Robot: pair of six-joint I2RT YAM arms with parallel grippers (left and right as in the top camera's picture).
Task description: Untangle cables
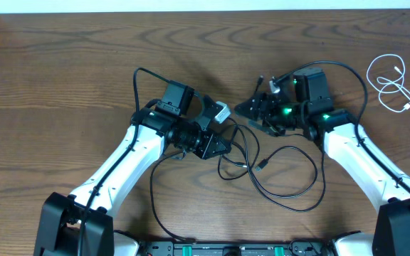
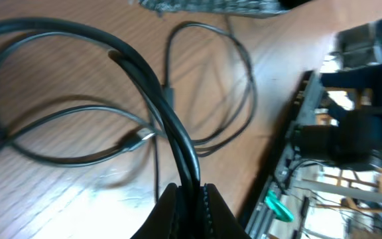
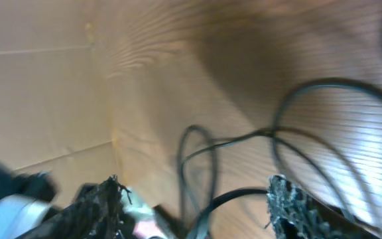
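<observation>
Thin black cables [image 1: 283,174] lie looped and crossed on the wooden table between my arms. My left gripper [image 1: 223,146] is shut on a black cable; in the left wrist view the jaws [image 2: 191,199] pinch the cable [image 2: 144,73], which runs up and to the left. A thinner black cable with a small plug end [image 2: 138,139] lies under it. My right gripper [image 1: 253,112] is open just right of the left one. In the right wrist view a black cable [image 3: 244,196] passes between its spread fingers [image 3: 197,206]. A short white cable [image 1: 393,84] lies coiled apart at the far right.
Thicker black leads [image 1: 347,78] run along both arms. The table's front edge with the robot bases and mounting rail [image 1: 233,249] is close below. The two grippers are a few centimetres apart.
</observation>
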